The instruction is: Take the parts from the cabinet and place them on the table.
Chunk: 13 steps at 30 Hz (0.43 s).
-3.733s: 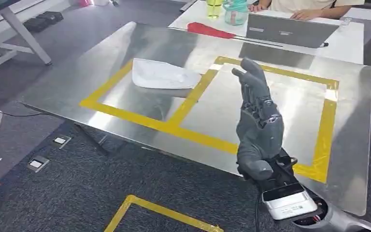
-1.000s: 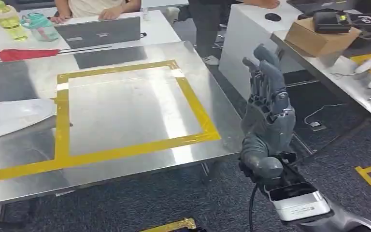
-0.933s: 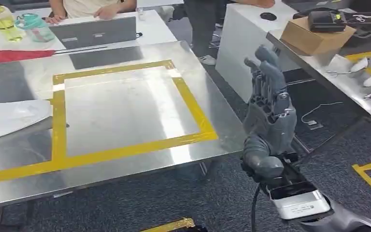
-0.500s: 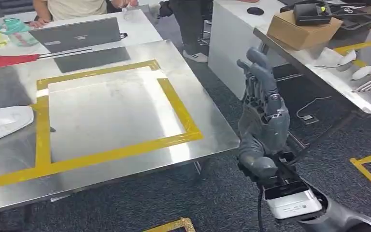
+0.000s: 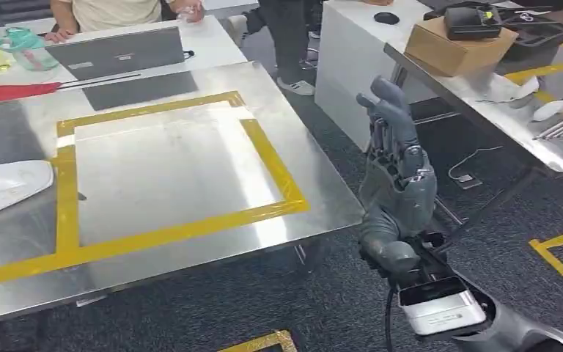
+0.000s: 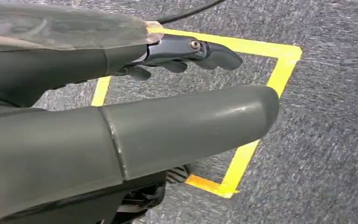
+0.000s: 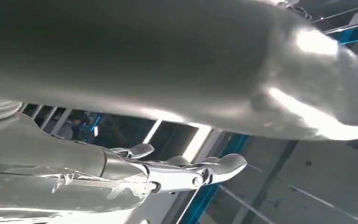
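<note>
My right hand (image 5: pixel 398 183) is raised upright off the right edge of the steel table (image 5: pixel 315 176), fingers stretched upward and apart, holding nothing. In the right wrist view its fingers (image 7: pixel 191 172) lie straight with no object among them. A white moulded part (image 5: pixel 6 187) lies on the table's left side, outside the yellow taped square (image 5: pixel 168 165). In the left wrist view my left hand (image 6: pixel 168 121) hangs over grey carpet, its fingers (image 6: pixel 200 49) extended and holding nothing.
A second steel bench (image 5: pixel 498 110) at the right carries a cardboard box (image 5: pixel 451 45), white parts (image 5: pixel 553 108) and rods. A white block (image 5: pixel 348 66) stands behind. A laptop (image 5: pixel 117 53), bottles and a seated person are at the far table. Yellow tape marks the carpet (image 5: pixel 557 257).
The camera has turned to the right, so the table and white part slid left in the picture and the right bench came into view. My right hand stays raised and holds nothing.
</note>
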### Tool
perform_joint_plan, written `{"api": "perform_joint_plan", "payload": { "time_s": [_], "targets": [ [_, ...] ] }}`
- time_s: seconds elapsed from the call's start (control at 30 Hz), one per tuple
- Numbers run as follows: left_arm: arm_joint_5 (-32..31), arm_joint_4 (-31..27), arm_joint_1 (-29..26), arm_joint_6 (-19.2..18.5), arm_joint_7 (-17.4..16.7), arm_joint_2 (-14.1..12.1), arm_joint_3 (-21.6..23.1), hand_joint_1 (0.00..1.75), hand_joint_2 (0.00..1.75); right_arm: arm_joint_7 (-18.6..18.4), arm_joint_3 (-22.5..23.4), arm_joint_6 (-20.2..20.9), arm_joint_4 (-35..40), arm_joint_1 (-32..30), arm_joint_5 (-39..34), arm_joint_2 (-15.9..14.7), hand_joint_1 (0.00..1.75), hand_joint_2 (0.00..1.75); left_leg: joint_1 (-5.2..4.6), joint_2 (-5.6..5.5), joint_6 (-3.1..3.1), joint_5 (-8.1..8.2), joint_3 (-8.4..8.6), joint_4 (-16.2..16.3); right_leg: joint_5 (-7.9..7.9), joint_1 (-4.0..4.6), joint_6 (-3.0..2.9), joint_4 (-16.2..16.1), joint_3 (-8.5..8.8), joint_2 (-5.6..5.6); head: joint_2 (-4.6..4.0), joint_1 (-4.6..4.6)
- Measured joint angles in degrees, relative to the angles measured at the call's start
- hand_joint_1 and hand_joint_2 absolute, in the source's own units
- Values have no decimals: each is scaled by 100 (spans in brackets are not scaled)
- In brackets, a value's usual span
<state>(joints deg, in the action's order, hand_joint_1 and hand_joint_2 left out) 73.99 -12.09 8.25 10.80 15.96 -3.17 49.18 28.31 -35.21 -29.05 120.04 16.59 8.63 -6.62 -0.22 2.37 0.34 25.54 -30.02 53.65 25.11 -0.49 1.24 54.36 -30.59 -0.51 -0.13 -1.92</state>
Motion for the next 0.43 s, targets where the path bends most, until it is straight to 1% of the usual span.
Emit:
{"api": "perform_joint_plan", "payload": {
  "time_s": [0.07,0.17,0.23,0.27,0.3,0.33,0.37,0.4,0.43],
  "targets": [
    [0,0,0,0,-2,0,0,0,0,2,0,0,-2,-11,0,0,0,0,1,1,9,6,-5,7,0,-1,2,0,0,1,0,6],
    [0,0,0,-17,-20,0,0,0,0,7,0,6,-2,-30,0,0,0,0,-9,1,36,23,-21,37,-4,-8,19,-1,1,0,0,9],
    [0,0,0,-42,-24,-7,0,0,0,9,0,7,-2,-30,0,0,0,0,-14,0,60,34,-33,55,-8,-13,44,-5,2,-5,0,9],
    [0,0,1,-42,-24,-7,0,0,0,9,0,7,-2,-30,0,0,0,0,-18,0,72,33,-34,53,-21,-18,65,-27,12,-9,0,9],
    [0,-2,3,-42,-24,-5,0,0,0,9,2,7,2,-28,0,0,0,0,15,1,114,2,-10,-22,-23,10,96,-40,27,-8,0,11],
    [0,-2,2,-42,-24,9,0,0,0,13,7,7,2,-34,0,0,0,0,61,23,124,-37,43,-95,41,-17,115,37,12,7,-2,0],
    [0,-2,7,-46,-24,18,0,0,0,17,11,7,2,-26,0,0,0,0,71,22,152,-46,56,-120,220,-7,121,287,-96,23,0,-20],
    [0,-2,12,-48,-24,15,0,0,0,17,15,7,2,-29,0,0,0,0,71,24,153,-47,55,-120,450,-10,132,720,-301,35,0,-57],
    [0,-2,11,-48,-24,15,0,0,0,17,15,7,2,-49,0,-2,0,0,71,24,155,-45,54,-119,679,-23,153,1251,-552,34,0,-92]
  ]
}}
